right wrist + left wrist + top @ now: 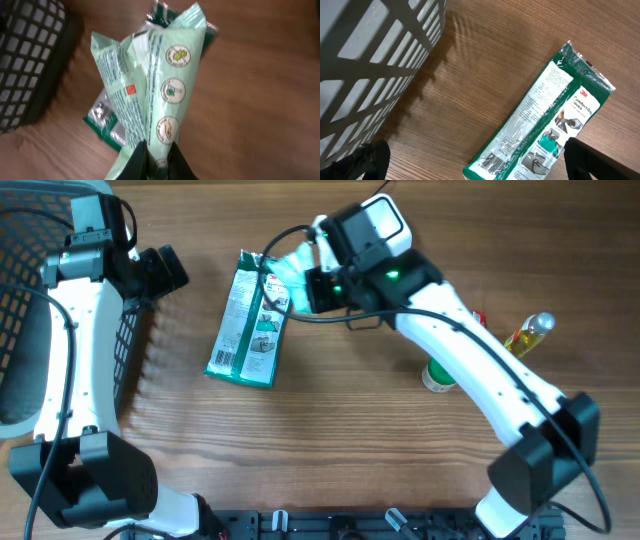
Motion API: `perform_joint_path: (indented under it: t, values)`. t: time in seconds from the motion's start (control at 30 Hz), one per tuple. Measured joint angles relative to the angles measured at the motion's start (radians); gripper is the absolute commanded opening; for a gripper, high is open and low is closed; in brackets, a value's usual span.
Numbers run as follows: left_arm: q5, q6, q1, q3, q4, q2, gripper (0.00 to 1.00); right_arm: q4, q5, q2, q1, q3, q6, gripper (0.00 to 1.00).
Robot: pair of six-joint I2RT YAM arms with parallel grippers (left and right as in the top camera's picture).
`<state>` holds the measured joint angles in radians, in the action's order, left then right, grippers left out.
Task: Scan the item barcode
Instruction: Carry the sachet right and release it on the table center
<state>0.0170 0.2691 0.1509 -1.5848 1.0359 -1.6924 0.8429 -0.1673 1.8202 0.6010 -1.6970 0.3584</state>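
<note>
Grasping step: the right gripper (157,159), at the bottom of its wrist view, is closed on the pale pack (165,80), above the glove pack (248,320) at upper centre overhead. The left gripper (160,270) is open. Next, probably, turn the barcode toward a scanner; I see a white one, partly hidden, at top centre overhead.

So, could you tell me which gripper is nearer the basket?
Left: the left gripper hangs beside the basket; the right gripper holds a pouch farther right.
</note>
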Motion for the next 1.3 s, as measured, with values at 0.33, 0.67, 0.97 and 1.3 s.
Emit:
perform_joint_path:
  t: [0.33, 0.67, 0.97, 1.3]
  values:
    - [0.000, 0.000, 0.000, 0.000, 0.000, 0.000, 1.00, -0.056, 0.004, 0.016, -0.006, 0.303, 0.262, 0.04]
    - [0.000, 0.000, 0.000, 0.000, 0.000, 0.000, 1.00, -0.299, -0.045, 0.022, -0.006, 0.541, 0.449, 0.34]
    - [0.000, 0.000, 0.000, 0.000, 0.000, 0.000, 1.00, -0.305, -0.133, 0.022, 0.063, 0.550, 0.480, 0.76]
    - [0.000, 0.000, 0.000, 0.000, 0.000, 0.000, 1.00, -0.260, -0.150, -0.050, 0.063, 0.550, 0.418, 0.78]
